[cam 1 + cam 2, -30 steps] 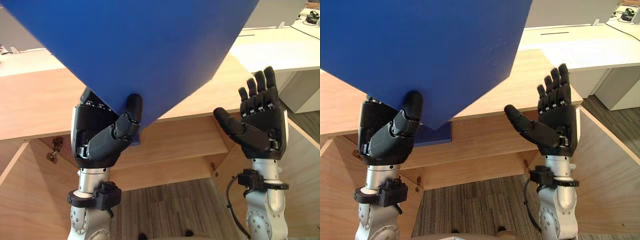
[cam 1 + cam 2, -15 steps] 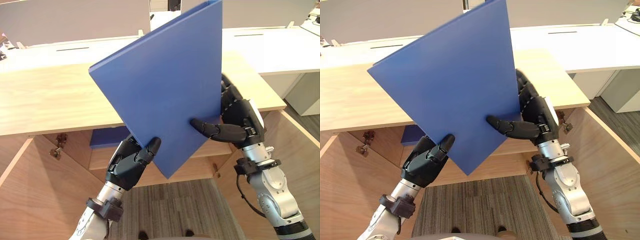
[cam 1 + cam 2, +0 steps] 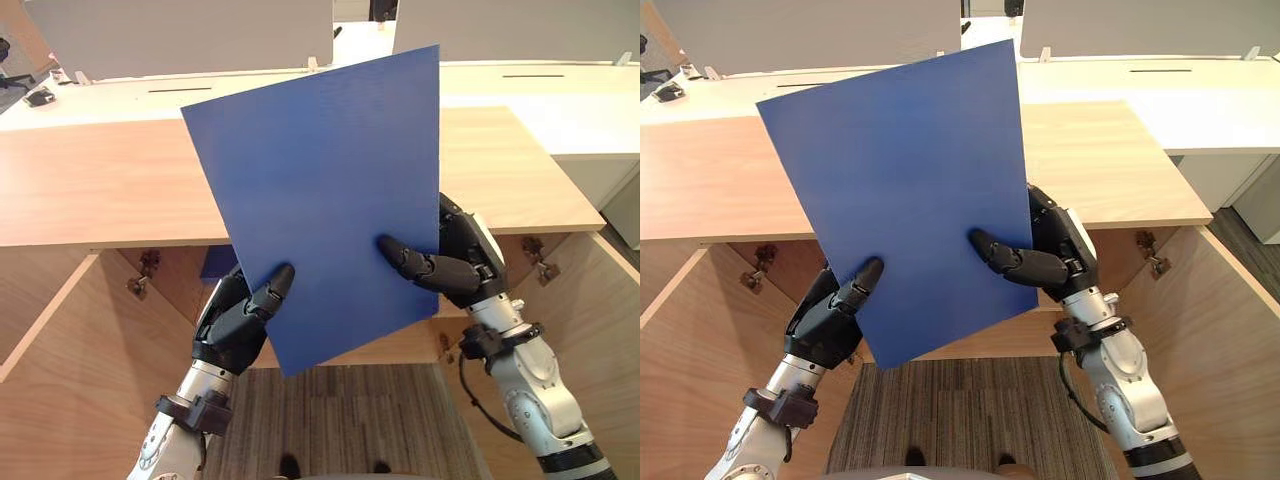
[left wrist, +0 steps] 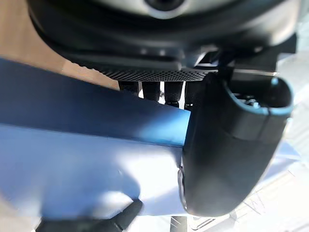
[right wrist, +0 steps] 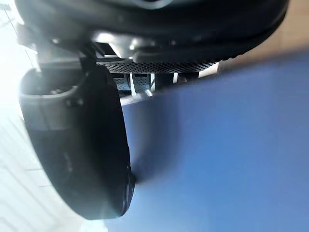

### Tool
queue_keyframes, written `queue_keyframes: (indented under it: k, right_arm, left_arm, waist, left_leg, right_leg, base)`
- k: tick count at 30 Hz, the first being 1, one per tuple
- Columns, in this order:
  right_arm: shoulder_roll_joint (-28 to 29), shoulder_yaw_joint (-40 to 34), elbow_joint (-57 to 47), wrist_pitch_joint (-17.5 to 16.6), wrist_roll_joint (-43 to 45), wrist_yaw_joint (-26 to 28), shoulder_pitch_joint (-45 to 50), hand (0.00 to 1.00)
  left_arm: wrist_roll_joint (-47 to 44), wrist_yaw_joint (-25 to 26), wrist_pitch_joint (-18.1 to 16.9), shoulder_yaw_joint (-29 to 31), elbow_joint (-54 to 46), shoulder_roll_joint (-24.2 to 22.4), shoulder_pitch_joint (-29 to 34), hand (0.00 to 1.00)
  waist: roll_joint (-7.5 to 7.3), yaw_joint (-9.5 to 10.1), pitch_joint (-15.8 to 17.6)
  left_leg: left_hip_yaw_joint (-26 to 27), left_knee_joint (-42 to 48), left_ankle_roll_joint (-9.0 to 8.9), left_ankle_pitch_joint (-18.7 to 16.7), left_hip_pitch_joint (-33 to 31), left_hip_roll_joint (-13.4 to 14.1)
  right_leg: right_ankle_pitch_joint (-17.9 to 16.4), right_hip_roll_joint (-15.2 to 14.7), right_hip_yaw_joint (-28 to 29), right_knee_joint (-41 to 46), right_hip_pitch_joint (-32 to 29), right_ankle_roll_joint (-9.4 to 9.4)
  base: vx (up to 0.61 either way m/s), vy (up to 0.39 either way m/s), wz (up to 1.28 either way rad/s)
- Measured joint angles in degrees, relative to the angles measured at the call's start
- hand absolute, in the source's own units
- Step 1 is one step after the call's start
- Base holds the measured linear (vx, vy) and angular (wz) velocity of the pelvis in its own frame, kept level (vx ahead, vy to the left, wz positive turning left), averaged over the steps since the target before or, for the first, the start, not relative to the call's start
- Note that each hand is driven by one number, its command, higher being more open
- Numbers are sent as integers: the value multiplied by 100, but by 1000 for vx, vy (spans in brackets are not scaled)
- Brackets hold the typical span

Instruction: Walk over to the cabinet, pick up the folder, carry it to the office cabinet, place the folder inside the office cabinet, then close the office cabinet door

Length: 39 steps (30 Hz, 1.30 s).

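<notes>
With the left hand (image 3: 233,325) and right hand (image 3: 452,272) gripping only the lower half of the folder's (image 3: 320,190) side edges, it could tip or snag the cabinet top (image 3: 100,185).

Head stereo pair looks down; wrist cameras close; all share folder (image 3: 320,190).

- Left hand (image 3: 236,325), right hand (image 3: 458,272): fingers pass behind the folder (image 3: 320,190), tips unseen; thumbs lie on its front.
- Blue item (image 3: 216,262) inside the office cabinet (image 3: 90,190): mostly covered by the folder, kind unclear.
- Cabinet interior, middle: hidden.
- Dark object (image 3: 40,97) on the far white counter (image 3: 150,88): too small to identify.
</notes>
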Motion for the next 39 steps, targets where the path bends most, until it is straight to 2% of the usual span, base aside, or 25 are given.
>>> queue_keyframes:
  k: [2,4,5,7,10,12,13,15,19,21,23,26,29,30,31,33,36,38,39]
  right_arm:
    - [283,-11,0,27,-153,-19,1,0]
    - [668,-128,-40,48,-423,-45,100,0]
    - [698,-141,-50,48,-454,-54,115,0]
    - [953,-336,-132,52,-600,-111,233,0]
    - [1200,-683,-212,53,-639,-207,243,0]
    - [1414,-1095,-376,52,-710,-350,243,0]
    - [1437,-1158,-404,51,-711,-369,243,0]
    - [1519,-1385,-506,33,-715,-476,242,0]
    - [1514,-1348,-505,32,-943,-586,243,0]
    - [1499,-1111,-503,32,-1226,-603,243,0]
    - [1468,-852,-469,33,-1350,-600,244,0]
    - [1297,-11,-217,31,-1484,-576,201,0]
    - [1087,1064,337,33,-1727,-483,-269,0]
    - [1015,1453,616,40,-1886,-453,-699,0]
    - [965,1649,776,58,-1979,-441,-949,0]
    - [789,2224,1244,158,-2678,-487,-1693,0]
    - [711,2510,1571,215,-3794,-640,-2083,0]
    - [719,2503,1756,249,-4107,-770,-2351,0]
    - [749,2444,1881,295,-4187,-916,-2472,0]
  left_arm:
    - [608,85,-16,144,-37,-324,-85,100]
    - [1784,425,-180,467,-133,-843,-165,100]
    - [1912,459,-208,527,-134,-908,-172,100]
    - [2580,808,-402,1039,-129,-1381,-185,100]
    - [2680,1125,-542,1619,10,-1755,-171,100]
    - [2676,1348,-606,2132,475,-1952,-110,100]
    - [2677,1385,-605,2194,597,-1976,-86,100]
    - [2669,1537,-523,2422,1501,-2028,11,100]
    - [2658,1554,-260,2440,2945,-2076,44,100]
    - [2881,1478,-98,2332,4066,-2047,14,100]
    - [3140,1385,18,2257,4773,-2007,-48,100]
    - [3632,1191,170,1969,6138,-1804,-270,100]
    - [3912,1060,197,1824,7177,-1590,-820,100]
    - [3989,1066,179,1804,7447,-1473,-1261,100]
    - [4041,1071,176,1801,7566,-1436,-1471,100]
    - [4091,1096,157,1763,7811,-1424,-2008,100]
    - [4122,1203,90,1666,7807,-1333,-2386,100]
    - [4119,1293,56,1638,7791,-1292,-2639,100]
    - [4116,1340,51,1576,7789,-1282,-2784,100]
  waist:
    - [0,10,-49]
    - [-2,24,-92]
    - [-2,29,-92]
    - [0,64,-94]
    - [0,94,-94]
    - [2,110,-99]
    - [1,109,-99]
    - [0,105,-101]
    - [-15,84,-109]
    - [-28,51,-133]
    - [-51,37,-140]
    - [-125,22,-136]
    - [-224,49,249]
    - [-255,59,609]
    - [-244,69,778]
    - [-102,113,1453]
    - [21,159,1887]
    - [68,164,2142]
    - [138,178,2187]
  left_leg:
    - [-28,-1,-3,11,-12,-4]
    - [-103,-2,1,42,-43,-7]
    - [-109,-2,2,46,-45,-7]
    - [-153,-2,0,69,-63,-5]
    - [-194,-3,-1,86,-86,-8]
    - [-227,-4,-4,93,-86,-13]
    - [-232,-4,-4,94,-86,-14]
    - [-236,-5,-5,97,-85,-16]
    - [-221,-6,-7,98,-97,-18]
    - [-195,-6,-8,97,-154,-11]
    - [-169,-5,-9,98,-194,-2]
    - [-101,5,-10,98,-287,30]
    - [58,298,-35,47,-698,108]
    - [77,856,-24,-129,-1137,169]
    - [96,1185,-22,-249,-1420,222]
    - [132,2247,10,-663,-2119,437]
    - [120,3048,22,-948,-2881,540]
    - [96,3479,76,-1038,-3334,557]
    - [55,3729,84,-1102,-3688,574]
  right_leg:
    - [0,-4,-23,1,0,0]
    - [-1,-5,-94,2,4,-2]
    - [-1,-5,-102,2,5,-2]
    - [-1,-4,-153,3,8,-2]
    - [-1,-7,-195,5,8,-2]
    - [-2,-13,-229,4,25,-3]
    - [-2,-15,-234,2,28,-3]
    - [-2,-20,-241,0,27,-4]
    - [-7,-24,-239,-5,-10,-9]
    - [-7,-20,-225,-9,-80,-10]
    - [2,-11,-204,-9,-137,-17]
    - [24,16,-108,-7,-265,-38]
    - [40,39,76,291,-767,-61]
    - [32,49,125,563,-1088,-73]
    - [25,66,155,712,-1305,-79]
    - [-26,202,260,1171,-1786,-98]
    - [-280,233,322,1980,-2589,-67]
    - [-426,212,346,2481,-3085,-45]
    - [-491,208,336,2742,-3428,-36]
  base:
    - [-27,-6,7]
    - [-23,-15,15]
    - [-23,-18,13]
    - [-24,-18,10]
    - [-20,-11,9]
    - [-16,-6,8]
    - [-12,-5,5]
    - [0,0,0]
    - [-3,-1,-1]
    - [-6,-5,-6]
    - [4,-6,-8]
    - [18,-9,-14]
    - [-57,4,-28]
    - [-135,-20,-14]
    - [-197,-26,-26]
    - [-217,2,-28]
    - [-220,52,-12]
    - [-171,46,1]
    - [-160,44,6]
